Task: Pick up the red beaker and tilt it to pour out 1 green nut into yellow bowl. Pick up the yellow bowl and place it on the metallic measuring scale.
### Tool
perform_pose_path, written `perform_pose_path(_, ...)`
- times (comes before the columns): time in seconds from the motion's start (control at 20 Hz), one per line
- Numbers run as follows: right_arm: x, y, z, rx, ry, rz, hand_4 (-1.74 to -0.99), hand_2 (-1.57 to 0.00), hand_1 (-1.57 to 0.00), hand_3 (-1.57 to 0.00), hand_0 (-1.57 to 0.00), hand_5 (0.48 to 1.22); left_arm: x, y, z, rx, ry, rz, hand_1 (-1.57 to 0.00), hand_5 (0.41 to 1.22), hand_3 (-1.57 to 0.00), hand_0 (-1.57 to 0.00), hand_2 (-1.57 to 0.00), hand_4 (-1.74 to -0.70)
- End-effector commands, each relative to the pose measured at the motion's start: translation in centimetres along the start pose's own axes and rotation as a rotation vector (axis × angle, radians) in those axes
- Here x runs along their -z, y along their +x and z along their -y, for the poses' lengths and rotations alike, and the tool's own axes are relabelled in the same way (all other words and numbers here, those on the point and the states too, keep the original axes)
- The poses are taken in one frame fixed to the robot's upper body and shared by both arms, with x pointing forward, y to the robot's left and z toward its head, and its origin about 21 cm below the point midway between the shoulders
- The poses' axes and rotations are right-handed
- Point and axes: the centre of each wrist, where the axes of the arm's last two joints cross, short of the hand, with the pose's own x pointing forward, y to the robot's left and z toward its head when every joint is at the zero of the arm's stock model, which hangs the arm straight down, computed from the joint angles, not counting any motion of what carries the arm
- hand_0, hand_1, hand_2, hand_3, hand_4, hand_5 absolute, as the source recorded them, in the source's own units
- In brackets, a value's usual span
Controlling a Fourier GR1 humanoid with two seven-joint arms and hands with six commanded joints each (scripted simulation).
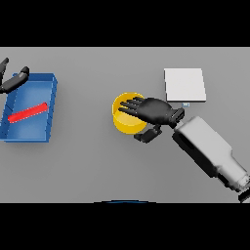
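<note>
The yellow bowl (125,122) stands on the grey table near the middle. My right hand (155,111) lies over the bowl's right rim. Its straight fingers (128,105) reach across the opening, and the thumb (145,136) sits outside the wall at the lower right, so part of the bowl's inside is hidden. A red elongated beaker (28,113) lies slanted inside a blue tray (51,105) at the far left. My left hand (13,81) hovers open at that tray's far left corner. The pale square measuring scale (184,85) rests just behind my right hand.
The blue tray has raised walls and sits against the view's left edge. My right forearm (210,149) runs from the lower right towards the bowl. A small display tab (186,104) sticks out from the scale's near edge.
</note>
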Motion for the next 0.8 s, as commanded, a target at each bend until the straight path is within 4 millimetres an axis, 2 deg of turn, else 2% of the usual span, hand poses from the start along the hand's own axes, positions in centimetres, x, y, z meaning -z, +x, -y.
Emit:
perform_pose_path(0.0, 0.4, 0.0, -0.3, -0.01, 0.029, 0.0, -1.162, 0.0, 0.0, 0.0, 0.0, 0.667, 0.0, -0.2, 0.1, 0.0, -0.002, 0.005, 0.0, 0.7, 0.0, 0.0, 0.0, -0.81)
perform_pose_path(0.2, 2.1, 0.5, -0.4, -0.039, 0.114, -0.012, -1.177, 0.0, 0.0, 0.0, 0.0, 0.673, 0.0, -0.5, -0.1, 0.014, -0.007, 0.001, 0.0, 0.706, 0.0, 0.0, 0.0, -0.8)
perform_pose_path(0.35, 2.5, 0.1, -0.7, -0.051, 0.15, -0.014, -1.186, 0.0, 0.0, -0.01, 0.0, 0.684, 0.2, -0.4, -0.3, 0.022, -0.001, -0.001, 0.0, 0.704, 0.0, 0.0, 0.0, -0.8)
perform_pose_path(0.45, 3.0, -0.1, -0.8, -0.043, 0.162, -0.038, -1.195, 0.0, 0.0, -0.02, 0.0, 0.708, 0.3, -0.2, 0.1, 0.024, 0.0, 0.0, 0.0, 0.711, 0.0, 0.0, 0.0, -0.79)
perform_pose_path(0.55, 3.3, -0.1, -0.7, -0.039, 0.164, -0.042, -1.234, -0.04, -0.01, -0.08, 0.0, 0.77, 0.1, -0.3, 0.0, 0.022, -0.003, 0.001, 0.0, 0.714, 0.0, 0.0, 0.0, -0.79)
perform_pose_path(0.6, 3.2, -0.3, -0.5, -0.043, 0.161, -0.035, -1.261, -0.09, -0.06, -0.13, -0.05, 0.809, 0.2, -0.5, 0.1, 0.024, -0.004, 0.0, 0.0, 0.712, 0.0, 0.0, 0.0, -0.79)
perform_pose_path(0.65, 3.2, -0.4, -0.8, -0.038, 0.164, -0.019, -1.309, -0.19, -0.18, -0.21, -0.19, 0.891, 0.2, -0.6, 0.1, 0.023, -0.003, 0.004, 0.0, 0.711, 0.0, 0.0, 0.0, -0.79)
perform_pose_path(0.7, 2.9, -0.3, -0.8, -0.041, 0.159, -0.009, -1.363, -0.35, -0.41, -0.32, -0.45, 0.957, 0.0, -0.7, 0.0, 0.022, 0.0, 0.009, 0.0, 0.71, 0.0, 0.0, 0.0, -0.79)
perform_pose_path(0.75, 3.0, -0.2, -0.8, -0.046, 0.158, -0.006, -1.435, -0.59, -0.64, -0.57, -0.68, 1.01, 0.0, -0.6, 0.0, 0.02, -0.002, 0.011, 0.0, 0.71, 0.0, 0.0, 0.0, -0.79)
